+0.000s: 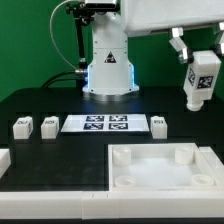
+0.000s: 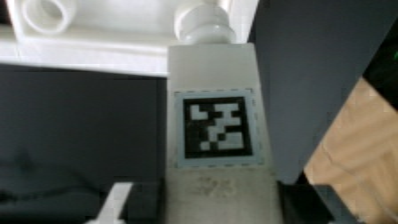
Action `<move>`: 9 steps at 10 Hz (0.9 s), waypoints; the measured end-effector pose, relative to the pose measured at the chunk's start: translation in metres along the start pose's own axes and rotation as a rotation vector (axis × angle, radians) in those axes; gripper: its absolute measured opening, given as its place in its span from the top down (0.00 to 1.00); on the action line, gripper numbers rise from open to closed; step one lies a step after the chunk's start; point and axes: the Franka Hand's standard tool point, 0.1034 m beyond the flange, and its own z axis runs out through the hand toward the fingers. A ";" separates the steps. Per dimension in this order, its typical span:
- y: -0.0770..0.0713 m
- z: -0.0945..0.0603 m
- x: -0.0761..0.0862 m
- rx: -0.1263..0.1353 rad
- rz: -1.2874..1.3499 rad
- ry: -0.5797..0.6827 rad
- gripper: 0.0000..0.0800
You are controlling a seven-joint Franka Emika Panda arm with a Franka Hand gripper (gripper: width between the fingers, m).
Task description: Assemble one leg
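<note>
My gripper (image 1: 198, 57) is shut on a leg (image 1: 201, 82), a white rectangular block with a black-and-white tag facing the camera. It holds the leg in the air at the exterior view's right, above the far right corner of the large white tray-like piece (image 1: 125, 158). In the wrist view the leg (image 2: 217, 110) runs out from between my fingers (image 2: 121, 202), with its threaded end pointing away towards the tray-like piece (image 2: 63, 30) and one of its round sockets. Three more legs lie on the black table: two at the left (image 1: 22, 126) (image 1: 48, 125) and one right of the middle (image 1: 159, 123).
The marker board (image 1: 107, 124) lies flat between the lying legs. The robot base (image 1: 108, 65) stands behind it. Another white part (image 1: 3, 160) shows at the exterior view's left edge. The table's front edge runs below the tray-like piece.
</note>
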 end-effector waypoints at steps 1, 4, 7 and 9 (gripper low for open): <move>0.003 0.000 -0.003 -0.016 -0.002 0.112 0.64; 0.007 0.004 -0.009 -0.029 -0.002 0.201 0.64; 0.012 0.037 -0.002 -0.030 -0.007 0.203 0.64; 0.010 0.064 -0.016 -0.028 -0.003 0.199 0.64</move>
